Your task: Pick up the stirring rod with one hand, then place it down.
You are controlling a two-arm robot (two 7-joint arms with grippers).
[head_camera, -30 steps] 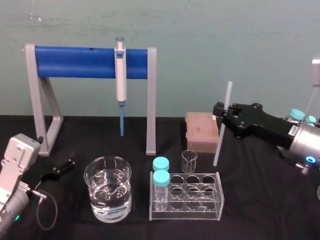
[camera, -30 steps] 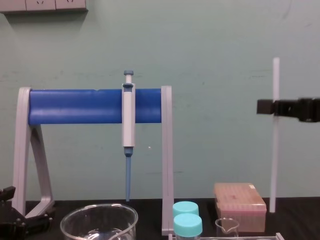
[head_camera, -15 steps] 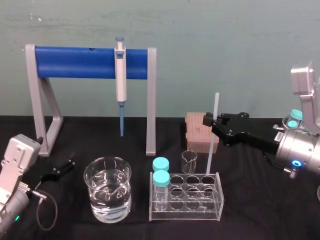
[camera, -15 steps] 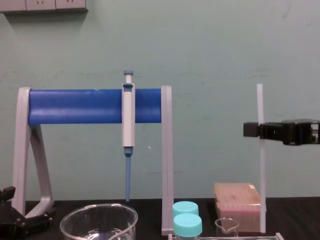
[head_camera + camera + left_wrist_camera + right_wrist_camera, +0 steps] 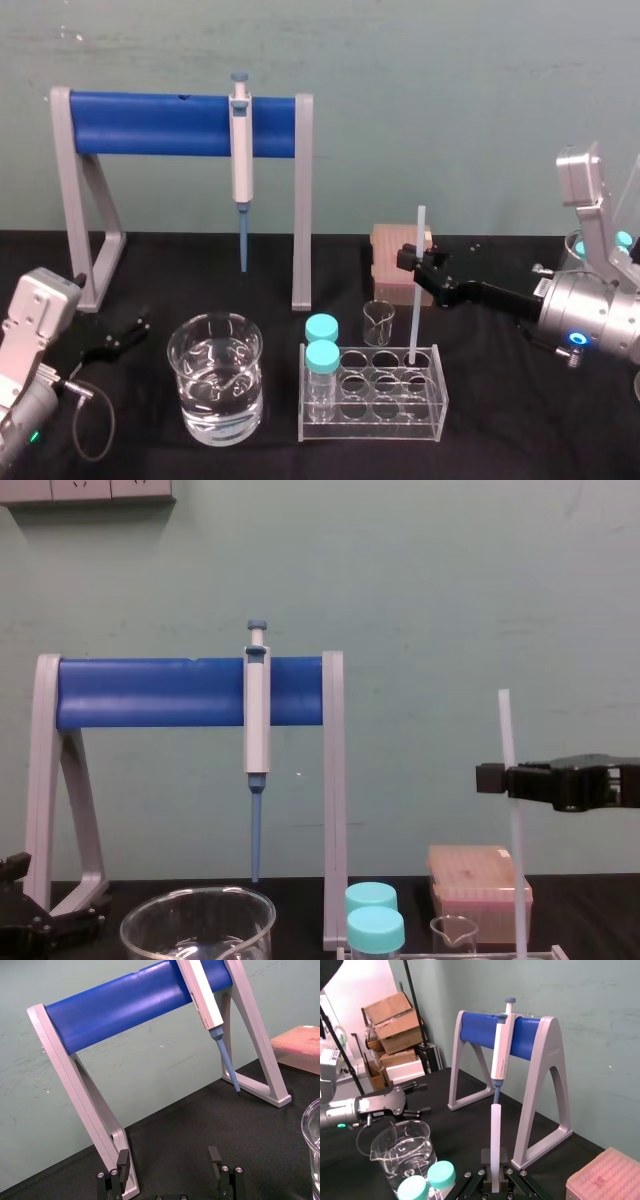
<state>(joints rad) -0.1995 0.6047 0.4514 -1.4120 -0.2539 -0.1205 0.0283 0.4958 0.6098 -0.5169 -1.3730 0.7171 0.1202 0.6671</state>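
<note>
- Grip: right gripper [image 5: 414,262] was pinched on the stirring rod [image 5: 417,290] around mid-length, with the rod upright.
- Change: over the last second the arm had carried the rod left and down from beside the tip box [image 5: 392,245]. In the chest view the rod's top sat clearly lower than before.
- Position: the lower end was at the back-right well of the test tube rack [image 5: 372,420], around the middle of the desk. It looked to be inside the well, but I couldn't tell whether it touched bottom.
- Read: pick-up was done and the placing leg was well along. The release was not yet done.
- Risk: the rod would probably lean on the well rim once freed.
- Left gripper [image 5: 167,1170] was parked by the desk's left edge, fingers spread, holding nothing.
</note>
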